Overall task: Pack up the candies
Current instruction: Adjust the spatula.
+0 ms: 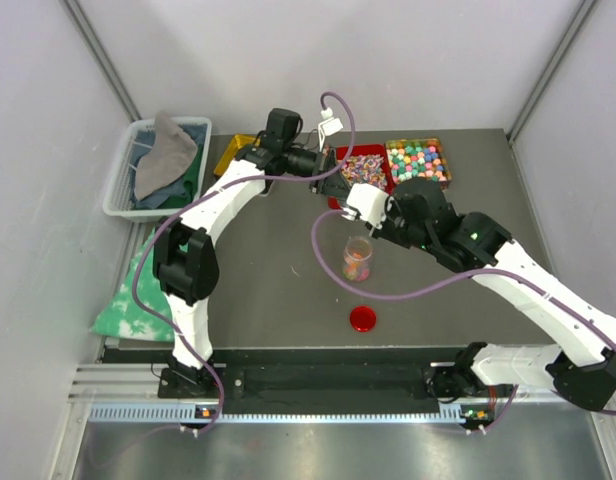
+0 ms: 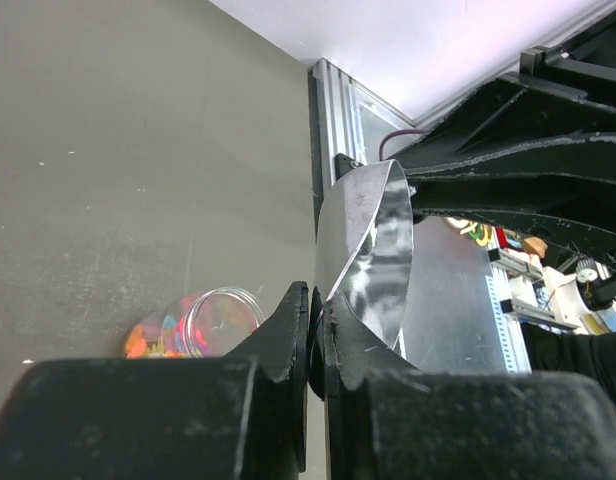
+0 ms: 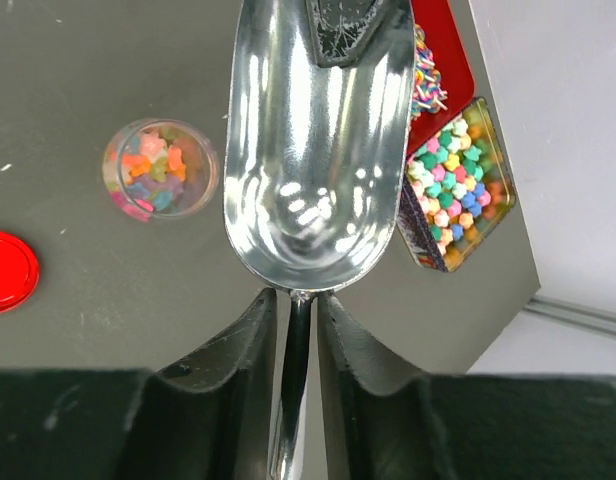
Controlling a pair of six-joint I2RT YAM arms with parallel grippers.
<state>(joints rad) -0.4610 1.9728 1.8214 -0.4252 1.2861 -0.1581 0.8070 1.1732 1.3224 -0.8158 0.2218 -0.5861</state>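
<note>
Centrally, polished metal scoop [image 3: 313,150], clear jar [image 3: 108,172], gummy candies [image 3: 153,165]

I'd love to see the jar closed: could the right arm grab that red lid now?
Probably not yet: the right gripper straddles the scoop handle. The lid itself lies bare on the table, nothing over it.

Left arm [image 1: 223,205] and right arm [image 1: 533,290] share white links and black joints; purple cables [image 1: 352,125] trail along each; fingers [image 3: 238,350] are black.
</note>
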